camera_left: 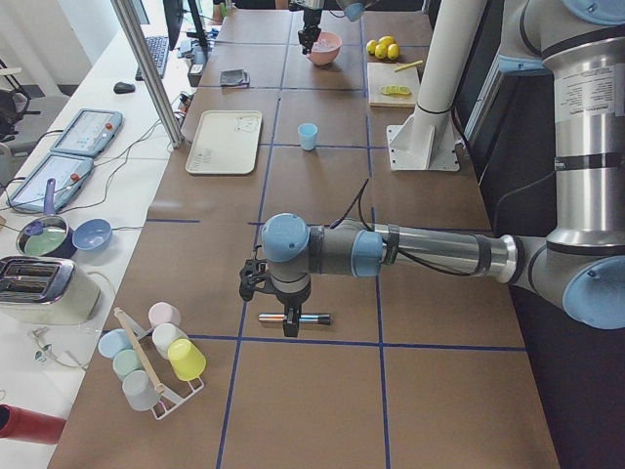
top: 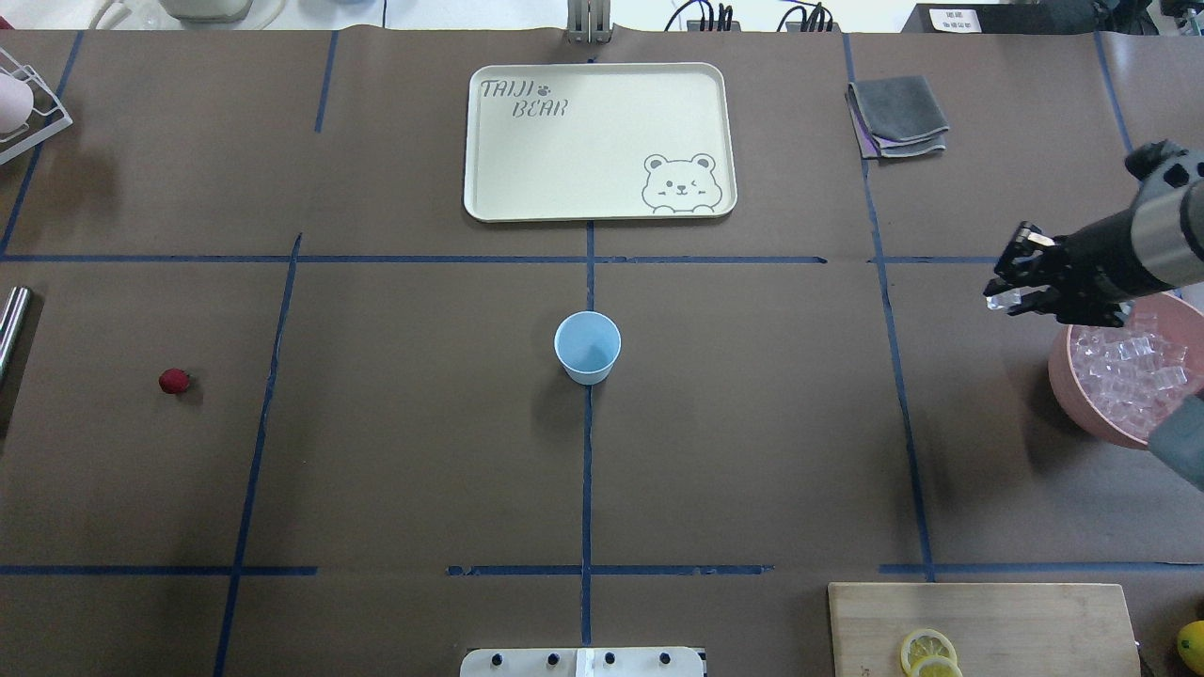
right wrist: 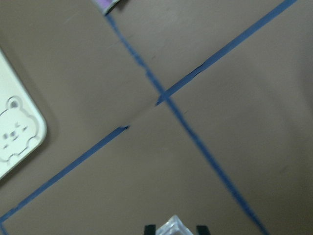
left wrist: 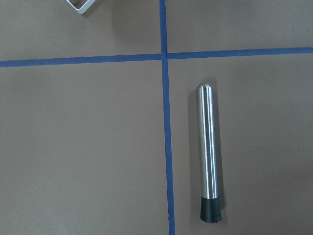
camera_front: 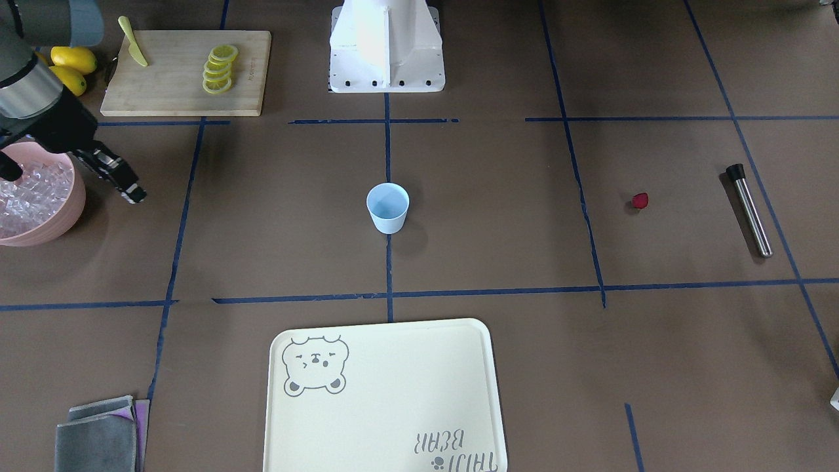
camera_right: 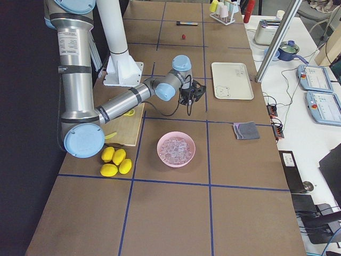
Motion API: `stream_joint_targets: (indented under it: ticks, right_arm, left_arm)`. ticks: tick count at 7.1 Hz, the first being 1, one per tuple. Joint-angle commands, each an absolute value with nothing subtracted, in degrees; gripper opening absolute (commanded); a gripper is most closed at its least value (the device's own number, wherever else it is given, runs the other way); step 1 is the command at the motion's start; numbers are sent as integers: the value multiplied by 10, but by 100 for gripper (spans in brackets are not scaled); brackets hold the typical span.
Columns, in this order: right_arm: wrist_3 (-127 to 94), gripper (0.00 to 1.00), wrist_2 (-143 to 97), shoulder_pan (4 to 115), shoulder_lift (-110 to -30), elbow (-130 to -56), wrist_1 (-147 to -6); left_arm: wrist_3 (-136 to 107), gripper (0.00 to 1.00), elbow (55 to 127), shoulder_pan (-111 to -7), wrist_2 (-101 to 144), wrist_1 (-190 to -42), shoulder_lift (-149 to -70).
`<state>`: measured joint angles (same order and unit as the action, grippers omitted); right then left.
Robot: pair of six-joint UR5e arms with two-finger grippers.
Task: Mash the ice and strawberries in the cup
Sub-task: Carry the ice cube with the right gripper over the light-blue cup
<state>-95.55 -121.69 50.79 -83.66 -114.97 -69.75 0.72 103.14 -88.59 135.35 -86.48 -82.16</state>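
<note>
Surface: brown desk, divided into squares by blue tape.
Side furniture: white bench along the desk's long edge.
Upright: metal post beside the bench.
Light: even, with soft shadows.

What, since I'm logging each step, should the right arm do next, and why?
Probably carry the right end effector across to above the cup, then release. It appears shut on an ice cube, hangs beside the bowl well short of the cup, and the cup looks empty.
</note>
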Motion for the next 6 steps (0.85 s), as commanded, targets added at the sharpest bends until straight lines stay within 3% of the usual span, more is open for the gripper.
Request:
stream_joint_targets:
  ticks: [1, 5, 6]
  right_arm:
    - [-1054, 3, -1209, 424, -726, -1140, -699]
    - [-1142, 4, -1050, 288, -533, -1002, -699]
    - [-1143, 4, -1049, 283, -532, -997, -698]
  left_arm:
    - [8, 100, 1032, -885, 1354, -868, -820]
    - [6, 100, 1039, -885, 1364, -871, -819]
    - [6, 100, 1039, -885, 1391, -870, -819]
